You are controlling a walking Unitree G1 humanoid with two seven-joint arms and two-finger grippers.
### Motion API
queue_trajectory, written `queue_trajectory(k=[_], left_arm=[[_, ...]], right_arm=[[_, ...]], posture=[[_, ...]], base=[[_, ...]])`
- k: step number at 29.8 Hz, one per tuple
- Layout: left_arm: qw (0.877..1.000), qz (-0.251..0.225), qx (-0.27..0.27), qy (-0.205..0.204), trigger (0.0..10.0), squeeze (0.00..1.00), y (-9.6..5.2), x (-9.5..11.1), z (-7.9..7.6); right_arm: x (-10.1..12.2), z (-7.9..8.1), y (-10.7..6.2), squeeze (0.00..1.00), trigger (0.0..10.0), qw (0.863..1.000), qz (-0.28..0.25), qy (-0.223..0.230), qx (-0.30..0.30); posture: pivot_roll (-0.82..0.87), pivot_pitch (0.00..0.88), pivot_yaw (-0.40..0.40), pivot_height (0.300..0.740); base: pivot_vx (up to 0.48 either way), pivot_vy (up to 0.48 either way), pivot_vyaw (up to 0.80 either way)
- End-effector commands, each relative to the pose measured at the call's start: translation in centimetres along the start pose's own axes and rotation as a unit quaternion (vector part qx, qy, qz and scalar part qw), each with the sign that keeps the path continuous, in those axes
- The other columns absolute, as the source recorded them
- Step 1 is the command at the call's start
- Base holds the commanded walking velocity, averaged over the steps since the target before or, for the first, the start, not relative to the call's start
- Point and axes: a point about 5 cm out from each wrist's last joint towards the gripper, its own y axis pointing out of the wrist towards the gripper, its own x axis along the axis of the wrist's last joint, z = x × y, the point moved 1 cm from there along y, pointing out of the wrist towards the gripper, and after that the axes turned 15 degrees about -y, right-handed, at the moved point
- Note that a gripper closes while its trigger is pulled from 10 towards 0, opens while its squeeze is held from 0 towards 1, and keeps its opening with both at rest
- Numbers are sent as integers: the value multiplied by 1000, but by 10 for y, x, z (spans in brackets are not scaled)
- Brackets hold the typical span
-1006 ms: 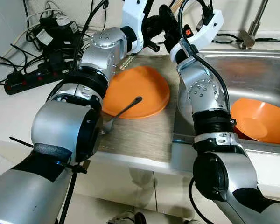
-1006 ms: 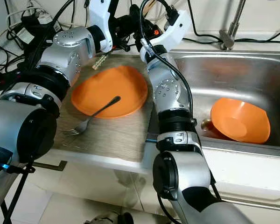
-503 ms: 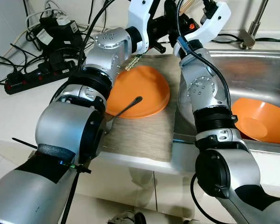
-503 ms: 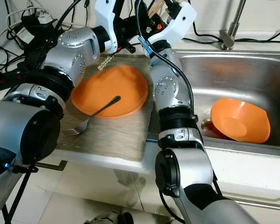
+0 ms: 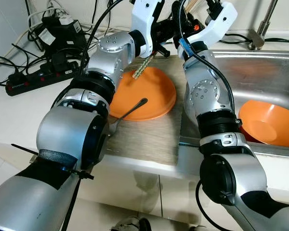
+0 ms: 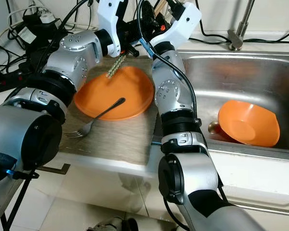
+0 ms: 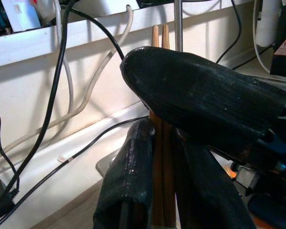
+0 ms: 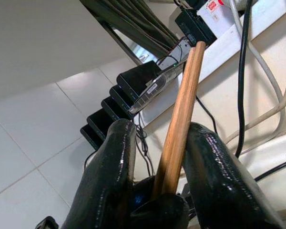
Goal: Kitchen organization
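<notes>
A pair of wooden chopsticks (image 7: 160, 157) is held raised above the back of the bench (image 5: 19, 120), clamped between the fingers (image 7: 128, 191) of the left gripper (image 7: 160, 210); the right gripper's fingers stand apart around the same pair, whose patterned end (image 5: 141, 67) hangs over the orange plate (image 5: 154, 91).

Judgement: one grip should be released only once the other is firm, and the sticks kept parallel.

A fork (image 6: 94, 120) rests on the plate and wooden mat (image 5: 149, 139). An orange bowl (image 6: 248, 122) lies in the steel sink (image 6: 260, 77). A power strip (image 5: 33, 82) and cables are seen at the left.
</notes>
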Motion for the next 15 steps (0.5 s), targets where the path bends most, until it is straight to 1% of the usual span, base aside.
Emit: queue_trajectory(k=[1,2,3,5,7,9,14,15], left_arm=[[1000,-24,1,18,0,0,-4,20,3],[1000,-25,5,18,0,0,-5,21,4],[999,-27,13,19,0,0,-6,23,7],[999,-27,13,19,0,0,-6,23,7],[999,-28,16,20,0,0,-8,25,9],[999,-27,15,21,0,0,-8,24,9],[999,-25,9,23,0,0,-7,22,7],[999,-26,5,22,0,0,-6,23,5]], right_arm=[[-5,2,-1,0,10000,1000,16,-10,-1],[-3,4,-1,0,10000,1000,13,4,2],[3,8,-1,0,10000,999,6,35,12],[3,8,-1,0,10000,999,6,35,12],[6,9,-2,0,10000,998,4,60,17],[5,7,-3,0,10000,998,4,63,15],[2,5,-4,0,10000,999,9,49,7],[0,6,-4,0,0,999,14,40,7]], posture=[[-66,5,178,740],[-67,11,182,740],[-67,11,183,740],[-67,11,183,740],[-69,14,188,740],[-69,14,188,740],[-74,6,187,740],[-74,3,185,740]], base=[[0,0,0],[0,0,0],[0,0,0],[0,0,0],[0,0,0],[0,0,0],[0,0,0],[0,0,0]])
